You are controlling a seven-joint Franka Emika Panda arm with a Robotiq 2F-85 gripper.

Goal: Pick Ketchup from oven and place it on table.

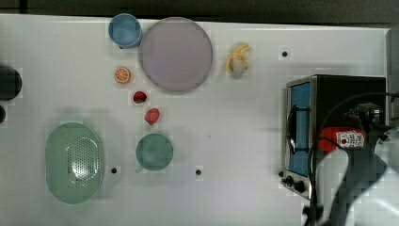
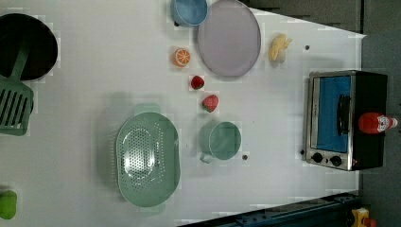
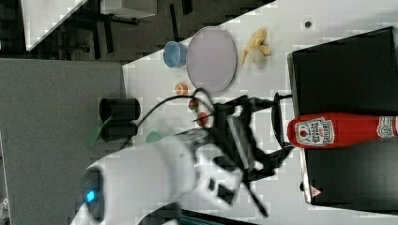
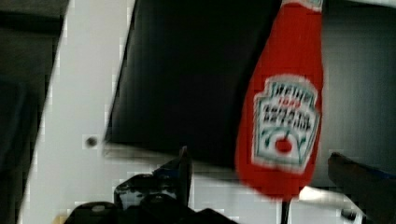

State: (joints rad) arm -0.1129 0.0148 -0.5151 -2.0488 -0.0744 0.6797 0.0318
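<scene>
The Ketchup is a red bottle with a white-and-red label, and it lies on its side on the flat top of the black oven. It is seen again in the top view and the left view. My gripper is open at the bottle's base end, one finger on each side of it. In the wrist view the Ketchup sits between the dark fingertips, which are apart from it. The oven stands with its blue glass door shut at the right end of the white table.
On the table in the top view are a purple plate, a blue cup, an orange half, two strawberries, a green cup, a green colander and a banana. My white arm reaches over the oven's corner.
</scene>
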